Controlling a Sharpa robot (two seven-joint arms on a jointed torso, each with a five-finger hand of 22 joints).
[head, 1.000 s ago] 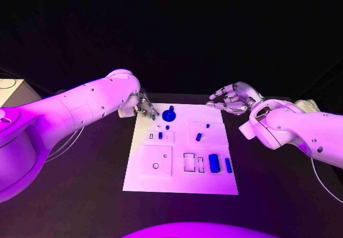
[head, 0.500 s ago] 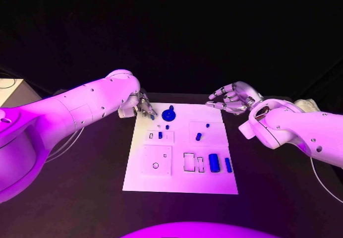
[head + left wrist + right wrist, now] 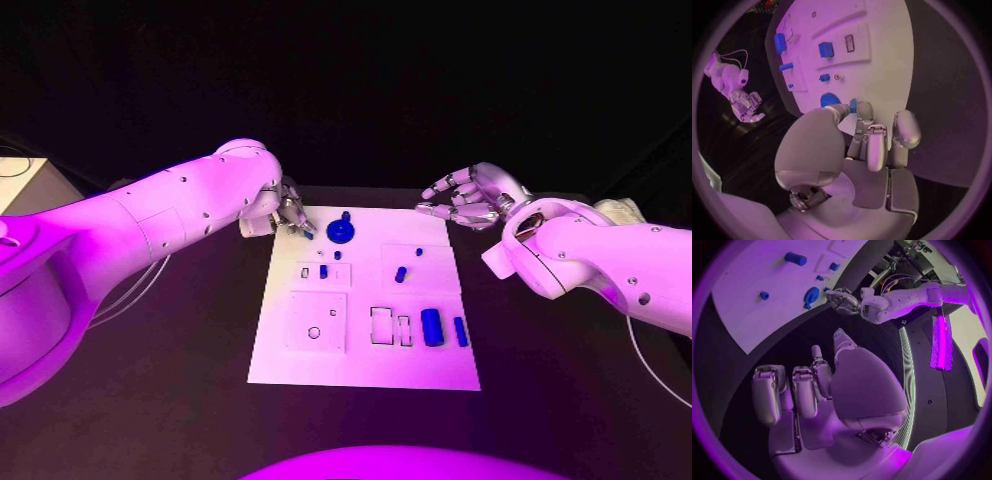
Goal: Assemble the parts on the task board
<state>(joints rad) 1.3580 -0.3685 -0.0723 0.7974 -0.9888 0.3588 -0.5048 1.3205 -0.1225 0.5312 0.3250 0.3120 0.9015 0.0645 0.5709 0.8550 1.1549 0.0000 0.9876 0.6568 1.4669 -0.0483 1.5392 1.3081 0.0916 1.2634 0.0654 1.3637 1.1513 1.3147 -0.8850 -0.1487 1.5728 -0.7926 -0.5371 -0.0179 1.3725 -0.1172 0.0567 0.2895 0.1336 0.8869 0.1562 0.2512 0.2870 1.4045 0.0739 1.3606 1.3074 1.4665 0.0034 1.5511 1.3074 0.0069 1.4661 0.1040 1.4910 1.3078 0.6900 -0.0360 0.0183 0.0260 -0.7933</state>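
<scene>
A: Where do things stand?

B: The silver left hand (image 3: 293, 217) sits at the far left corner of the flat white task board (image 3: 433, 372) on the black table (image 3: 173, 380). In the left wrist view a small blue peg (image 3: 853, 105) is pinched between its thumb and a finger, just above the board's surface.

A: And the other one?

B: The silver right hand (image 3: 464, 201) hovers off the board's far right corner, fingers apart and loosely curled, holding nothing.

A: The rest of the parts?

B: A round blue disc with a knob (image 3: 342, 232) lies just beside the left hand; a thick blue cylinder (image 3: 431, 328) and a slimmer blue bar (image 3: 460, 332) lie nearer the robot, on the right.

A: What might go wrong?

B: The peg is tiny and held only at the fingertips, so I'd judge it could tilt or slip out on the way to its hole. The left hand could also nudge the disc, being so close.
</scene>
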